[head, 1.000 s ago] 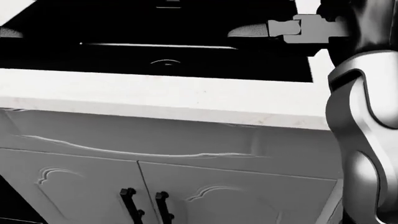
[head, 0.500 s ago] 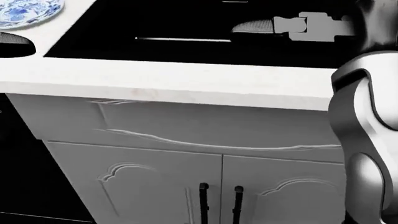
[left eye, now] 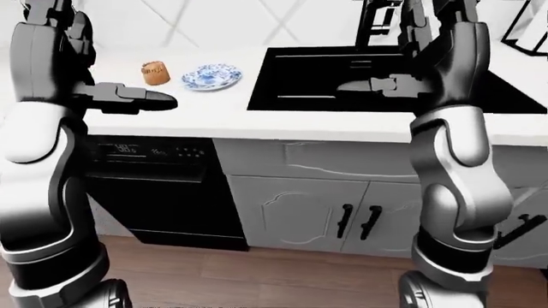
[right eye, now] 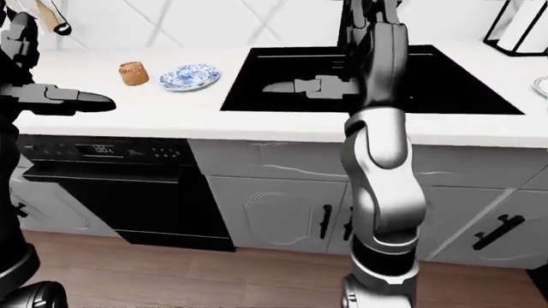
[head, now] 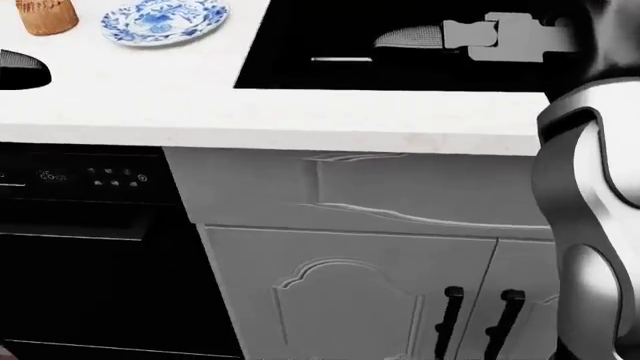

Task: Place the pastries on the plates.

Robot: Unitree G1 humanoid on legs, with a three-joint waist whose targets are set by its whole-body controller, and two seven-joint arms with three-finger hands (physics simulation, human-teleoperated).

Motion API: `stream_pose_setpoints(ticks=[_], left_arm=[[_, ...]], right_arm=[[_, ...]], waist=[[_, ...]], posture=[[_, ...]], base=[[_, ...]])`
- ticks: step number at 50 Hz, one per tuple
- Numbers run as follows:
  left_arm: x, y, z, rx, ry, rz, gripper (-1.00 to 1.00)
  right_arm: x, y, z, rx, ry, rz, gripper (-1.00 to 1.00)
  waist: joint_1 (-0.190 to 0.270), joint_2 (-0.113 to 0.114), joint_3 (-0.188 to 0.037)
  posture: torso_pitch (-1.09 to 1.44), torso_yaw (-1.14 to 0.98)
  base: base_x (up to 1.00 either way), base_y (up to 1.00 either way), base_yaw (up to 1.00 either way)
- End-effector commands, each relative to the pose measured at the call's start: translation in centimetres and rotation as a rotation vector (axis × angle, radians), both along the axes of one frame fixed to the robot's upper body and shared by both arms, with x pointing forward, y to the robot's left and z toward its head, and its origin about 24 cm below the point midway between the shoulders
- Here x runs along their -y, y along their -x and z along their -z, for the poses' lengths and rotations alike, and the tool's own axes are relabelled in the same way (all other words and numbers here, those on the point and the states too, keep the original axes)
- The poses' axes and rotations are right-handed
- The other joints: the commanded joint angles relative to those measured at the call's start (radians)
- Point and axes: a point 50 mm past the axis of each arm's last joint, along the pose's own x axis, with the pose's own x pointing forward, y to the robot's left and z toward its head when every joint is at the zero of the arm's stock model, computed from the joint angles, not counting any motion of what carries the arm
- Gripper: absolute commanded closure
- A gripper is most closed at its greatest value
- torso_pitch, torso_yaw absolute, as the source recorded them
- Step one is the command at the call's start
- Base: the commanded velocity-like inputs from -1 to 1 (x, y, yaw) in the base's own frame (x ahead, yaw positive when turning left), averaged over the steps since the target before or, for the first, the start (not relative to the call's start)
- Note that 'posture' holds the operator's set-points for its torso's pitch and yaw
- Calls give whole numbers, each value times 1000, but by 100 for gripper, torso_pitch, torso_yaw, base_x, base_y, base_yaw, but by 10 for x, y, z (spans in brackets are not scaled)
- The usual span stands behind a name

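A brown pastry [left eye: 155, 72] stands on the white counter [left eye: 214, 112], apart from and just left of a blue-and-white plate [left eye: 211, 76]; the head view shows both at its top left, pastry [head: 47, 15] and plate [head: 165, 20]. My left hand [left eye: 144, 98] hovers flat and open over the counter, below the pastry in the left-eye view, holding nothing. Over the black sink [left eye: 308, 80] my right hand [left eye: 367, 85] is stretched out open and empty.
A black dishwasher [left eye: 159, 186] sits under the counter at the left. Grey cabinet doors with black handles [left eye: 355, 221] stand below the sink. A black wire rack [right eye: 516, 29] is at the right-eye view's top right. Wooden floor lies below.
The camera has swung left: the whole head view slid right, bringing the plate, then the pastry and the dishwasher, into sight. Both hands keep their pose.
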Motion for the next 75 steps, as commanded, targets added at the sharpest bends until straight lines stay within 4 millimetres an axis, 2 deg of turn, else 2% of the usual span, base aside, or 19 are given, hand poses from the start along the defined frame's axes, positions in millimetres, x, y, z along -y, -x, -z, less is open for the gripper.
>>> stream_pose_setpoints(ticks=[1, 2, 17, 18, 21, 25, 27, 32, 37, 44, 51, 54, 55, 59, 62, 65, 68, 70, 75], left_arm=[[-2, 5, -11, 60, -13, -18, -100], [-2, 5, -11, 60, -12, -17, -100], [0, 5, -12, 54, -17, -13, -100], [0, 5, -12, 55, -17, -13, -100], [0, 6, -13, 55, -20, -14, -100], [0, 7, -15, 57, -24, -13, -100], [1, 6, -16, 57, -23, -13, -100], [2, 7, -17, 57, -27, -12, -100], [1, 8, -17, 58, -26, -14, -100], [2, 8, -17, 57, -32, -16, -100], [2, 8, -16, 55, -33, -17, -100], [1, 9, -16, 54, -33, -17, -100], [2, 9, -16, 54, -34, -17, -100], [2, 8, -15, 53, -35, -16, -100], [3, 8, -14, 51, -35, -16, -100], [3, 9, -14, 51, -34, -17, -100], [3, 9, -14, 51, -34, -15, -100], [3, 9, -14, 50, -35, -14, -100], [4, 8, -15, 52, -36, -14, -100]], right_arm=[[-4, 4, -9, 49, 3, -22, -100], [-4, 3, -9, 48, 6, -22, -100], [0, 3, -3, 48, -8, -7, -100], [-1, 4, -3, 50, -8, -8, -100], [1, 4, -3, 46, -17, 1, -100], [4, 1, -1, 20, -26, 42, -100], [4, 2, -1, 25, -16, 39, -100], [3, 1, -1, 22, -50, 19, -100], [4, 1, 1, 13, -51, 17, -100], [3, 2, 2, 19, -42, 21, -100], [-1, 2, 5, 12, 28, 21, -100], [-2, 3, 5, 14, 37, 18, -100], [-2, 3, 4, 18, 36, 17, -100], [-1, 2, 5, 18, 30, 13, -100], [-2, 3, 4, 20, 24, 8, -100], [-2, 4, 5, 24, 26, 4, -100], [-3, 4, 4, 32, 31, -3, -100], [-3, 3, 4, 34, 34, -5, -100], [-4, 3, 0, 43, 34, -11, -100]], waist=[[4, 19, -21], [8, 86, -38], [10, -81, -11], [-10, -35, 8], [-4, -60, -9], [7, 37, -34], [10, 43, 12], [23, -19, 23], [29, -33, -15], [14, -72, -11], [5, -35, 24], [-1, 63, -31], [17, -5, -18], [6, -86, 7], [17, -83, -42], [22, -66, -40], [17, -13, -26], [9, 68, -37], [19, 21, -12]], posture=[[0, 0], [0, 0], [0, 0], [0, 0], [0, 0], [0, 0], [0, 0], [0, 0], [0, 0], [0, 0], [0, 0], [0, 0], [0, 0], [0, 0], [0, 0], [0, 0], [0, 0], [0, 0], [0, 0]], base=[[9, 70, 0], [9, 70, 0], [16, 66, 0], [42, 40, 0], [43, 29, 0], [10, 1, 0], [0, 0, 0], [0, 0, 0], [0, 0, -87], [0, 0, -100], [0, 0, -2], [0, 7, 0], [0, 40, 0], [0, 67, 0], [0, 67, 0], [0, 68, 0], [2, 67, 0], [12, 68, 0], [15, 62, 0]])
